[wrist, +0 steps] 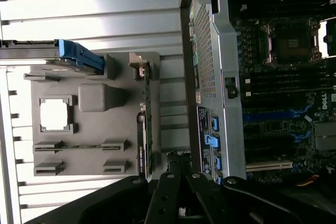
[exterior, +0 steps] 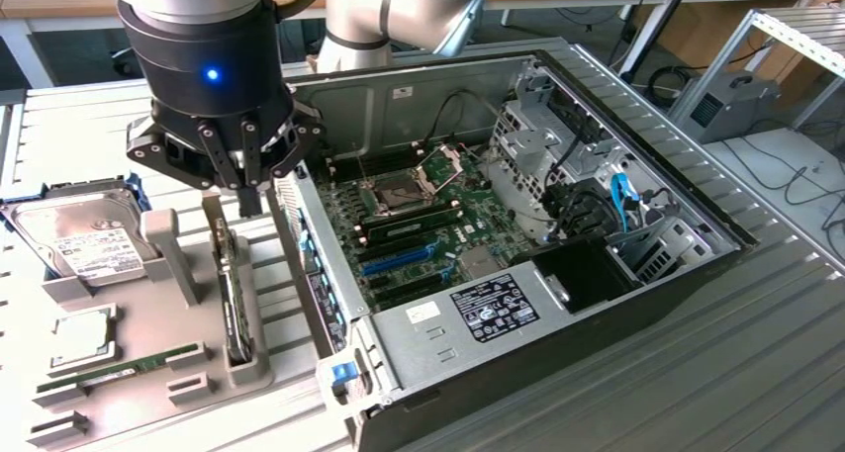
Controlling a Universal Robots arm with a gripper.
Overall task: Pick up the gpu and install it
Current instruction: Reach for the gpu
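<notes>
While a computer case (exterior: 410, 318) lies open on its side across the slatted metal table (exterior: 739, 373), the arm's gripper (exterior: 248, 203) hangs over the grey parts tray (exterior: 172, 373) alongside it, jaws pressed together and holding nothing. The case wall stands close beside the jaws on one flank, with the motherboard (exterior: 422, 225) and its blue expansion slots (exterior: 396, 262) beyond that wall.

The gpu (exterior: 235, 309) stands on edge in its tray slot just below the jaws and a little off their line, away from the case. One end of the card sits nearly under the fingertips, and the rest runs out ahead of them. No part of the gripper touches it. Farther out from the jaws on the tray side rest a hard drive (exterior: 79, 234), a processor (exterior: 82, 335) and a RAM stick (exterior: 126, 365).

The hazards look plain enough. Jaws this tightly closed cannot straddle the thin card, so a descent as they stand would likely strike its upper edge or metal bracket. The slight offset could bring one finger down on the fan face. With the case wall so near, the gripper's outer linkage could clip the sheet metal.
</notes>
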